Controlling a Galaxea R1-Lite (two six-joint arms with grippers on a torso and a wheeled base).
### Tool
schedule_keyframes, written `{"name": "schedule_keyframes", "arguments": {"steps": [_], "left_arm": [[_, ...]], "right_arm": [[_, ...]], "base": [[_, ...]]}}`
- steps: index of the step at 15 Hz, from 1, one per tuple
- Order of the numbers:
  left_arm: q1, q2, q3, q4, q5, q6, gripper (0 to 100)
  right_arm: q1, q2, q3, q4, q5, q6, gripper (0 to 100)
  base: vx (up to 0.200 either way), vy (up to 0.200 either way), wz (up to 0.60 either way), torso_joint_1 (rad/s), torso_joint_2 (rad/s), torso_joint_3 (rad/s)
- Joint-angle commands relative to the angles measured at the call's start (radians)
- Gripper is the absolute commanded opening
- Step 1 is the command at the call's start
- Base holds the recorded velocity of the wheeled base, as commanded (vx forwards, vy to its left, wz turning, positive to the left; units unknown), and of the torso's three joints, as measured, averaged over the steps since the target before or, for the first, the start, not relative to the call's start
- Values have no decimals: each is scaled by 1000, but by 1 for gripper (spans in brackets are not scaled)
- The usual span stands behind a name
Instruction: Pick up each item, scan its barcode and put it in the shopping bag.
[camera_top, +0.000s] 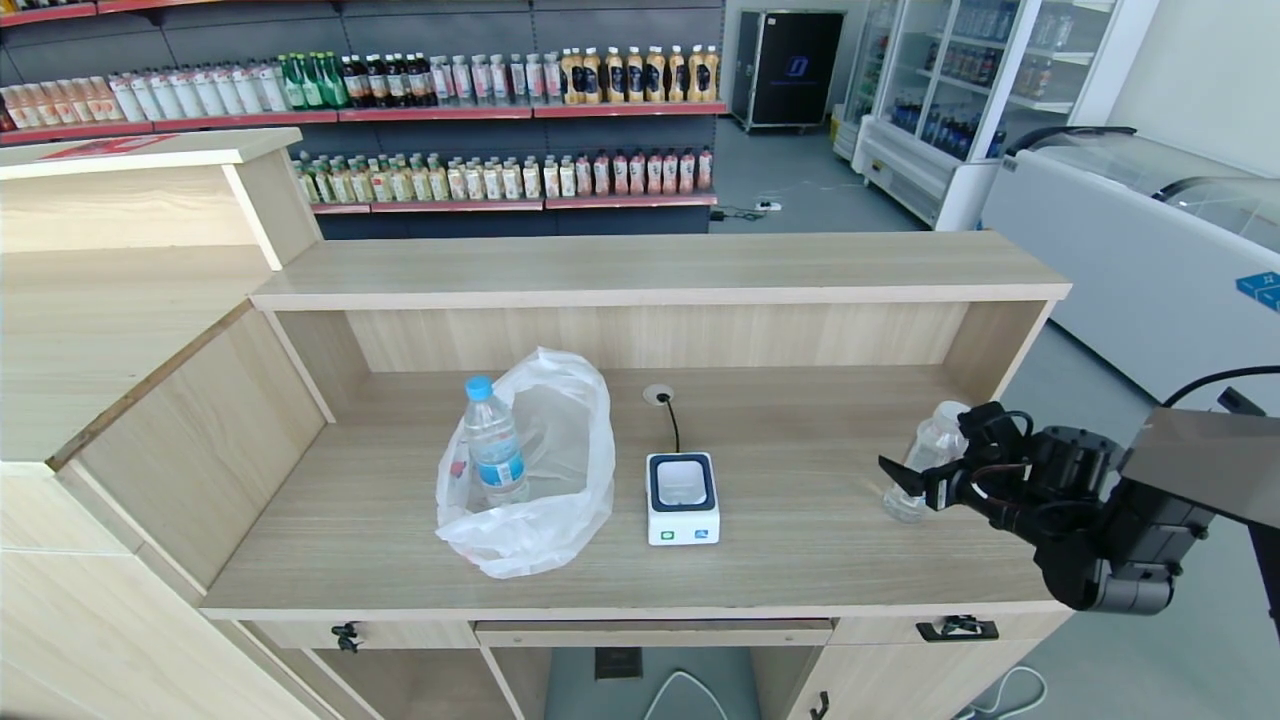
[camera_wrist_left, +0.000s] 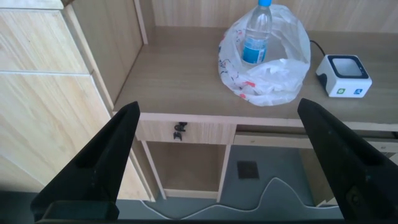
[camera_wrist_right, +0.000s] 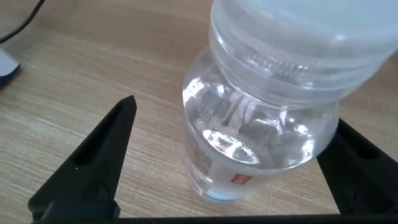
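A clear bottle (camera_top: 922, 462) with a white cap stands near the right end of the wooden counter (camera_top: 800, 560). My right gripper (camera_top: 935, 450) is open around it, one finger on each side. In the right wrist view the bottle (camera_wrist_right: 261, 143) stands between the spread fingers (camera_wrist_right: 93, 168), tilted in the picture. A white shopping bag (camera_top: 560, 470) lies open at the counter's left, with a blue-capped water bottle (camera_top: 493, 440) upright in it. My left gripper (camera_wrist_left: 217, 162) hangs open and holds nothing, raised in front of the counter's left end, facing the bag (camera_wrist_left: 273, 68).
A white barcode scanner (camera_top: 682, 497) sits mid-counter between bag and clear bottle, its black cable (camera_top: 672, 420) running to a hole at the back. Raised wooden walls close the counter at the back and both sides. Drawer handles (camera_top: 957, 628) sit under the front edge.
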Motion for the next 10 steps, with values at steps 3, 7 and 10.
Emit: {"name": "schedule_keyframes", "arguments": {"steps": [3, 7, 10], "left_arm": [[0, 0, 0, 0, 0, -1, 100], [0, 0, 0, 0, 0, -1, 100], [0, 0, 0, 0, 0, -1, 100]], "right_arm": [[12, 49, -57, -1, -2, -2, 100], [12, 71, -86, 2, -2, 0, 100], [12, 80, -100, 1, -2, 0, 100]], "base": [[0, 0, 0, 0, 0, 0], [0, 0, 0, 0, 0, 0], [0, 0, 0, 0, 0, 0]]}}
